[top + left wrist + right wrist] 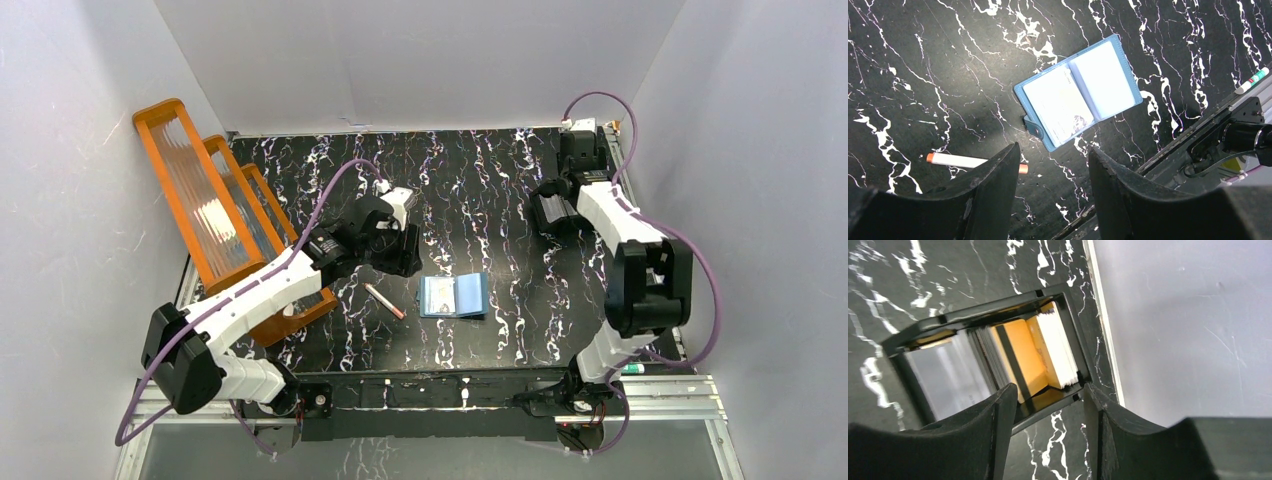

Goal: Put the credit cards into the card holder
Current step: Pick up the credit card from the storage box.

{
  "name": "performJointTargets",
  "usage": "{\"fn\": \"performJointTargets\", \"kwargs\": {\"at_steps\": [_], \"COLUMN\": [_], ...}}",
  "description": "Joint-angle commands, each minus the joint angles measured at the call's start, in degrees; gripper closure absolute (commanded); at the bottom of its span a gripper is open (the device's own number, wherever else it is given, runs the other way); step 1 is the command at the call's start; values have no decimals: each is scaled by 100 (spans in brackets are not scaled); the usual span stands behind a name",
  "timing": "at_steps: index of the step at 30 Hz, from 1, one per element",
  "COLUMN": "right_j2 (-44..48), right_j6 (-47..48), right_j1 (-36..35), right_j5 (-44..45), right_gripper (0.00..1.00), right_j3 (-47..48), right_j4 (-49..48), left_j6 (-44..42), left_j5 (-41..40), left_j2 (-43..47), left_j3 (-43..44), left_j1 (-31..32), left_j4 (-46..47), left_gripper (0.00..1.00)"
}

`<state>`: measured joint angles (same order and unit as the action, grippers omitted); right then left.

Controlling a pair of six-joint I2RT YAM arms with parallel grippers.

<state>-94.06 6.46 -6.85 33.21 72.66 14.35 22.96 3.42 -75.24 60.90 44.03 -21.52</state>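
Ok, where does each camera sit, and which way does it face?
Top: above, behind the bases, looking down on the table; both arms show.
Left wrist: faces down at the open card holder and pen; open left gripper below.
Right wrist: looks into the tray of cards; open right gripper below.
Top and left wrist share the card holder.

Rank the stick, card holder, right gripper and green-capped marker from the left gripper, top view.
1. Stick and card holder, just nearward of left gripper: too close to call.
2. Right gripper, far-right side.
3. Green-capped marker, near-right rail.
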Motion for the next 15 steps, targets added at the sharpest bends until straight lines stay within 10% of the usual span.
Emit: {"fn": "performJointTargets", "kwargs": {"at_steps": [1,15], "right_j2": [-486,-1850], "right_j6": [723,1442], "right_j1": [154,395], "right_j5": [355,783], "right_gripper": [41,43], "right_j3": [269,729], "right_j4": [-557,-863], "left_j6": [-238,-382], "left_j5": [14,-87], "left_j2": [287,405], "left_j3": [15,-96], "left_j1": [-22,-26], "left_j4": [-160,-127], "left_gripper": [48,48]}}
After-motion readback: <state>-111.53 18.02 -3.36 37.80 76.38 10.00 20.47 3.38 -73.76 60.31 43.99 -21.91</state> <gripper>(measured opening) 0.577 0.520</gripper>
